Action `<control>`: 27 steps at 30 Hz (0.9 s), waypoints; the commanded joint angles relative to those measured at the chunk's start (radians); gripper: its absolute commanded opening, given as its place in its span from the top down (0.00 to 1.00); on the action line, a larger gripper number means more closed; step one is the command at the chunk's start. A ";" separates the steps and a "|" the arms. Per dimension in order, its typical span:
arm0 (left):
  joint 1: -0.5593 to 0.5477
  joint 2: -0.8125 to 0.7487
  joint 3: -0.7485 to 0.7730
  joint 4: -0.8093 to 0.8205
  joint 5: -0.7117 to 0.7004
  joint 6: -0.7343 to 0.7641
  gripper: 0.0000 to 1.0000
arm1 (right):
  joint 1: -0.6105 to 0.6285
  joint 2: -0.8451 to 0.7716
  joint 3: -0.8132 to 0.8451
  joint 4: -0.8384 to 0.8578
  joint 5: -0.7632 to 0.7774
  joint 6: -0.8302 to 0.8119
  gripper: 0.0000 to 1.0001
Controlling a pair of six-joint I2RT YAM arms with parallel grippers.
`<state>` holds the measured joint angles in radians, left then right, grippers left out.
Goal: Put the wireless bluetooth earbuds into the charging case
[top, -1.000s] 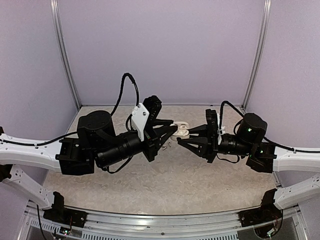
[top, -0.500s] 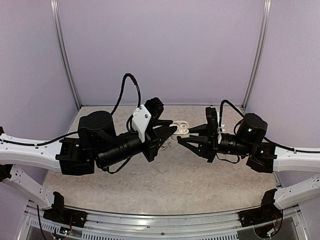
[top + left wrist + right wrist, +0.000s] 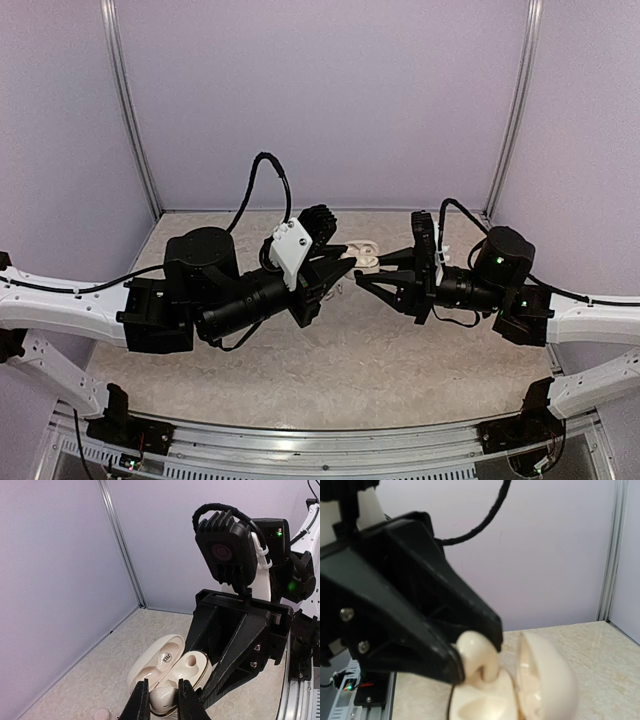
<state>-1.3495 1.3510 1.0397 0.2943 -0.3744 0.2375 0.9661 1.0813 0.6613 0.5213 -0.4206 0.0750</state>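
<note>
Insertion step: left claw (image 3: 161,703), clamped on small white plastic earbud (image 3: 476,656), has it partly in open white clamshell charging case (image 3: 193,666) gripped by right claw (image 3: 360,276); next likely calls for seating it fully in the well.

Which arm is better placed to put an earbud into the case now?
Left. The left gripper holds an earbud partly in the open case, while the right gripper is shut on the case, steadying it.

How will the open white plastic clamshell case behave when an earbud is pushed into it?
The white plastic charging case looks glossy and rounded, so it may slip or twist in the right gripper. It seems rigid and light; its hinged lid could swing.
</note>
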 commanded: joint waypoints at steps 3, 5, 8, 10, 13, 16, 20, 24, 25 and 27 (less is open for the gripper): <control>-0.013 0.007 0.027 -0.064 0.026 -0.004 0.80 | 0.008 -0.032 0.031 0.053 0.010 -0.023 1.00; -0.013 0.005 0.032 -0.067 0.033 -0.003 0.76 | 0.007 -0.028 0.029 0.051 0.011 -0.023 1.00; -0.013 0.001 0.038 -0.070 0.047 -0.002 0.72 | 0.008 -0.024 0.026 0.049 0.015 -0.021 1.00; -0.014 -0.002 0.041 -0.074 0.052 -0.001 0.69 | 0.008 -0.024 0.024 0.046 0.019 -0.023 1.00; -0.016 -0.008 0.040 -0.074 0.054 -0.001 0.64 | 0.008 -0.024 0.023 0.040 0.027 -0.021 1.00; -0.017 -0.018 0.037 -0.073 0.054 -0.004 0.59 | 0.007 -0.020 0.023 0.034 0.031 -0.023 1.00; -0.023 -0.033 0.019 -0.070 0.039 -0.011 0.53 | 0.008 -0.017 0.021 0.023 0.034 -0.022 1.00; -0.023 -0.077 -0.034 -0.039 0.011 -0.023 0.48 | 0.006 -0.013 0.024 0.009 0.031 -0.021 1.00; -0.023 -0.095 -0.045 -0.035 0.006 -0.025 0.47 | 0.006 -0.010 0.026 0.003 0.028 -0.021 1.00; -0.023 -0.119 -0.067 -0.031 -0.001 -0.032 0.46 | 0.005 -0.005 0.034 -0.011 0.025 -0.019 1.00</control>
<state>-1.3655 1.2922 1.0126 0.2390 -0.3496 0.2241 0.9661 1.0805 0.6613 0.5213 -0.4023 0.0605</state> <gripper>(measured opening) 0.531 0.229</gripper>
